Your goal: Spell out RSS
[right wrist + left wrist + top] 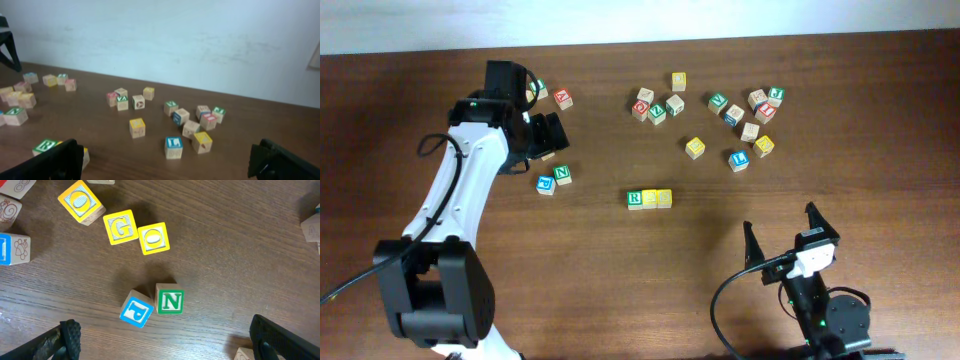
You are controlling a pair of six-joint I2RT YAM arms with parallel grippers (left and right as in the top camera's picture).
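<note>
Looks finished: both yellow cubes (pixel 657 198) in a touching row beside R cube (pixel 634 199), their letters unreadable; left gripper (pixel 552 137) and right gripper (pixel 780 222) released, empty, well apart from it

Scattered letter cubes (pixel 137 127) on table (pixel 250 122), green R cube (pixel 45 146) well away from wide-open right pincer (pixel 167 152).

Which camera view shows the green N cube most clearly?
The left wrist view: the green N cube is large there, its letter clear. In the overhead view the green N cube is small. In the right wrist view I cannot identify it.
</note>
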